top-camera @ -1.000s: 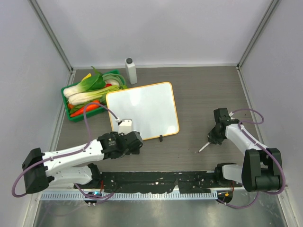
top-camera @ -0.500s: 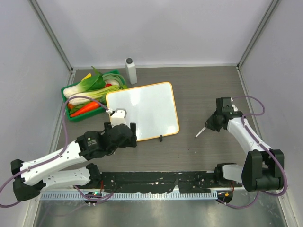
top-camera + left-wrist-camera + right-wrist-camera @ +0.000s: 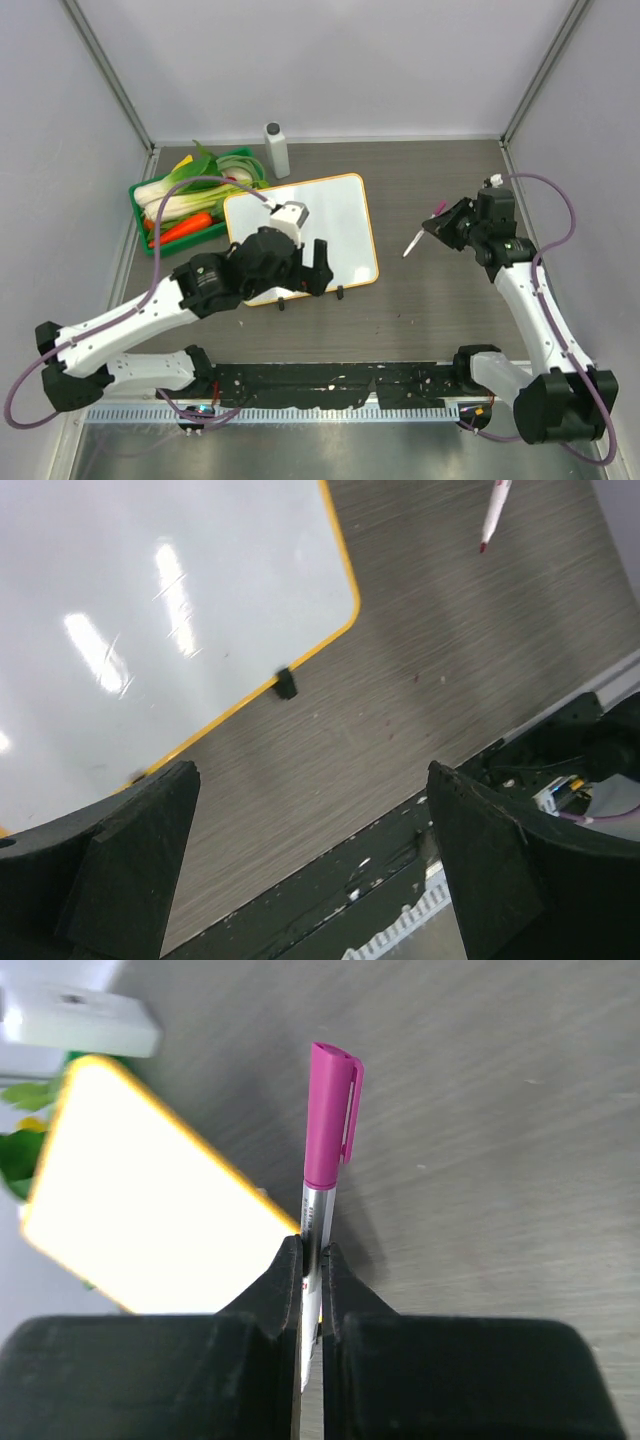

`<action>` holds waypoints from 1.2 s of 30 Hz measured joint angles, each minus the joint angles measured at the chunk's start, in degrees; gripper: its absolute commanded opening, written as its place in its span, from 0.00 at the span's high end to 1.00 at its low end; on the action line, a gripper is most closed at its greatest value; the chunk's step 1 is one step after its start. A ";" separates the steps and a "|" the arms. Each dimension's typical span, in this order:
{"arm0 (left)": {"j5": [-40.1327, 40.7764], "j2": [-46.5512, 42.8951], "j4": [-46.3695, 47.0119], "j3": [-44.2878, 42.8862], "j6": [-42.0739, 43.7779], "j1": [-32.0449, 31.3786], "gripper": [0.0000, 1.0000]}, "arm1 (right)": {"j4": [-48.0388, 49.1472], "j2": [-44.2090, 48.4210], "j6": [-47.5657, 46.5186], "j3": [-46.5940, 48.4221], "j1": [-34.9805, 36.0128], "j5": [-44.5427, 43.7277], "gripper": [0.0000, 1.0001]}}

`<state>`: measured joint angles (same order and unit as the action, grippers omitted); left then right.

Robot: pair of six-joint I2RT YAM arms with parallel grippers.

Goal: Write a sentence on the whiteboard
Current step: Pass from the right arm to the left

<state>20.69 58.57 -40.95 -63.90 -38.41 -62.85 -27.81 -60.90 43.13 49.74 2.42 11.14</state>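
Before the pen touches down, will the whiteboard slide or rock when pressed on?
Probably stiff: the whiteboard is a flat framed panel. It may skate or rock: it lies loose on the table, with small black feet at its near edge. It looks thin, so likely light; the open left gripper above could steady it.

Whiteboard: one, near centre, toward 9 o'clock; black feet on its near edge: two; marker: one, at 3 o'clock; green tray: one, at 10 o'clock; carrot in tray: one plainly seen; leafy stalks in tray: heaped, count unclear; white bottle: one, at 11 o'clock; arms: two; grippers: two, left gripper and right gripper.
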 measured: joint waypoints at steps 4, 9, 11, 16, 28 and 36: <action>-8.92 9.97 1.92 -8.46 1.44 4.26 0.00 | 3.58 5.60 -0.15 -0.02 0.04 4.74 0.99; -25.22 18.64 6.93 -11.65 -1.92 13.94 0.00 | 8.90 10.99 -0.15 -0.02 0.11 10.99 0.99; -34.03 19.80 14.38 -8.24 -6.62 18.71 0.02 | 10.97 11.89 -0.07 -0.02 0.11 13.68 0.98; -50.97 21.81 47.21 7.21 -26.51 26.69 0.10 | 17.18 12.41 1.27 -0.66 0.31 19.69 0.98; -63.54 27.08 65.57 3.74 -34.86 25.24 0.16 | 27.76 9.73 7.45 -2.19 2.58 23.67 0.98; -64.52 32.30 67.45 -0.63 -34.75 23.19 0.32 | 29.24 9.18 10.12 -3.63 5.79 21.44 0.98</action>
<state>-43.83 90.87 26.50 -64.53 -73.17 -39.66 1.43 -51.72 53.25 46.11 8.21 32.58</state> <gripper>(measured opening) 0.693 0.084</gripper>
